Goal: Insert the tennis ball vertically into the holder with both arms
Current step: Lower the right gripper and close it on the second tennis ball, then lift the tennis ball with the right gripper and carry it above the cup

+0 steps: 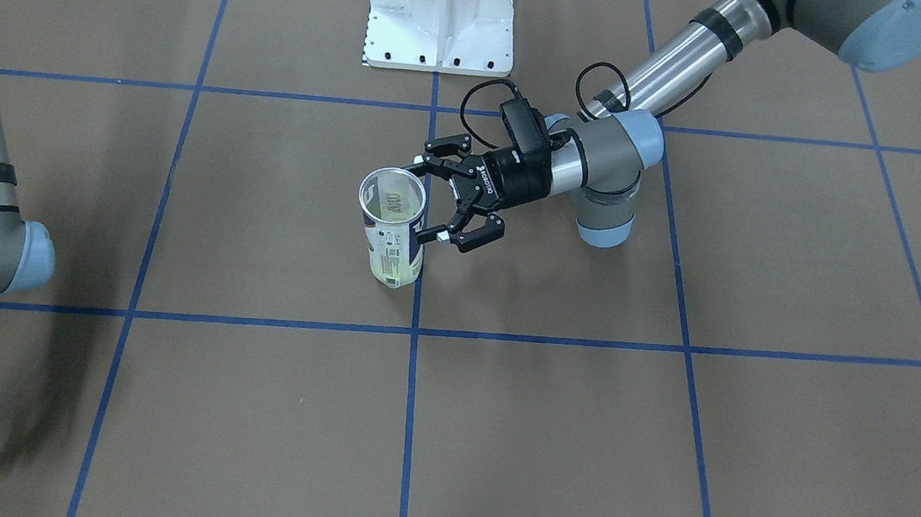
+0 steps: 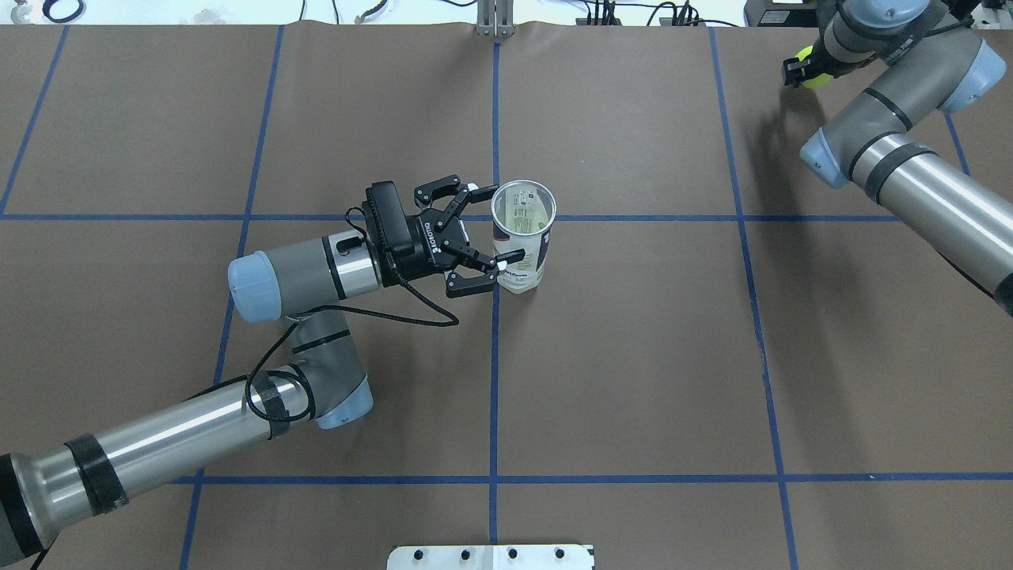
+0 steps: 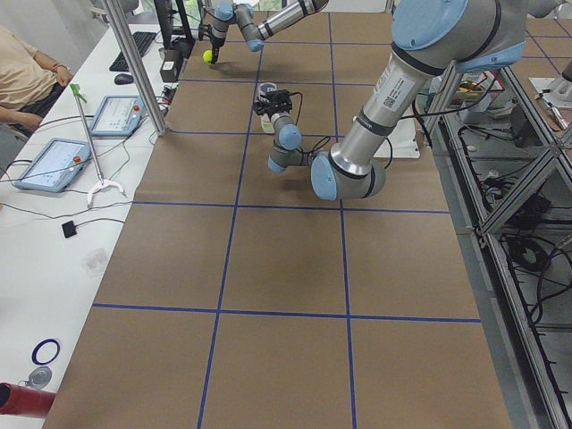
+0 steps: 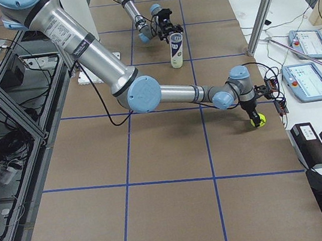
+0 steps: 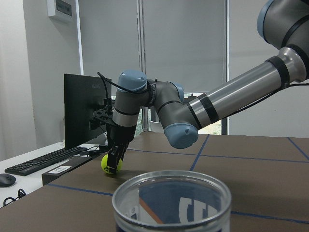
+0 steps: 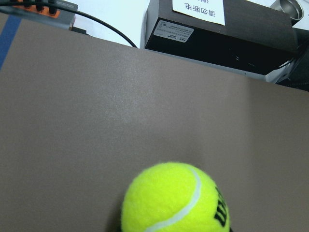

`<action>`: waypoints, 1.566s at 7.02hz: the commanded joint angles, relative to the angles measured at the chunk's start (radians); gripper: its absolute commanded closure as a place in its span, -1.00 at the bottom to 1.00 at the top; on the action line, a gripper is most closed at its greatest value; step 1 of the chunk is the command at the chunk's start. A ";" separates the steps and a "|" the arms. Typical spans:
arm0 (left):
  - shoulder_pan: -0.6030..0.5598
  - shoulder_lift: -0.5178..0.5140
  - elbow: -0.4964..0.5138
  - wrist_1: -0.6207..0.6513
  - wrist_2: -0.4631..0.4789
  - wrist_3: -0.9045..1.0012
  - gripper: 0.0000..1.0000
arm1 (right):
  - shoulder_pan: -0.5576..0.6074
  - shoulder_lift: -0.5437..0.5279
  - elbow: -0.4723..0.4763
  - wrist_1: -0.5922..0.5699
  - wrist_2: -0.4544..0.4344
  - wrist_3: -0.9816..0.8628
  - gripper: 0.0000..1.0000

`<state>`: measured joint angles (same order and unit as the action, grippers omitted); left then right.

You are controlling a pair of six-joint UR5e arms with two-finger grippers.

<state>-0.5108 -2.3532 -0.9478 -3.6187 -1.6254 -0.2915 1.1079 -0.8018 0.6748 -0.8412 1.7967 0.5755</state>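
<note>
Table (image 4: 175, 215) corner: R jaws' hold on tennis ball (image 4: 258, 120) unclear.

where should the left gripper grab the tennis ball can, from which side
Take the holder by its round side wall, around mid-height, coming in level from the side where the open left gripper is. It stands upright with its open mouth up, so a side grip likely leaves the top free.

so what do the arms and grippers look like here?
Left arm and right arm match: silver tubes with black bands, grey joints, pale blue caps. Left gripper and right gripper are black, with linked fingers. A black cable loops along the left wrist; white lettering marks that gripper's body.
</note>
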 commanded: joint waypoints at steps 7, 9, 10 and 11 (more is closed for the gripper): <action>0.029 0.012 -0.012 0.003 0.001 -0.006 -0.98 | 0.043 -0.116 0.648 -0.413 0.246 0.134 1.00; 0.031 0.009 -0.014 0.003 0.001 -0.006 -0.98 | -0.008 -0.109 0.841 -0.571 0.273 0.324 1.00; 0.031 0.006 -0.014 0.003 0.001 -0.006 -0.98 | -0.046 -0.105 0.926 -0.626 0.273 0.404 1.00; 0.031 0.006 -0.013 0.003 0.001 -0.006 -0.98 | -0.078 -0.094 1.000 -0.689 0.271 0.453 1.00</action>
<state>-0.4807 -2.3458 -0.9613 -3.6156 -1.6245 -0.2976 1.0692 -0.9057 1.5809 -1.4566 2.0677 0.9526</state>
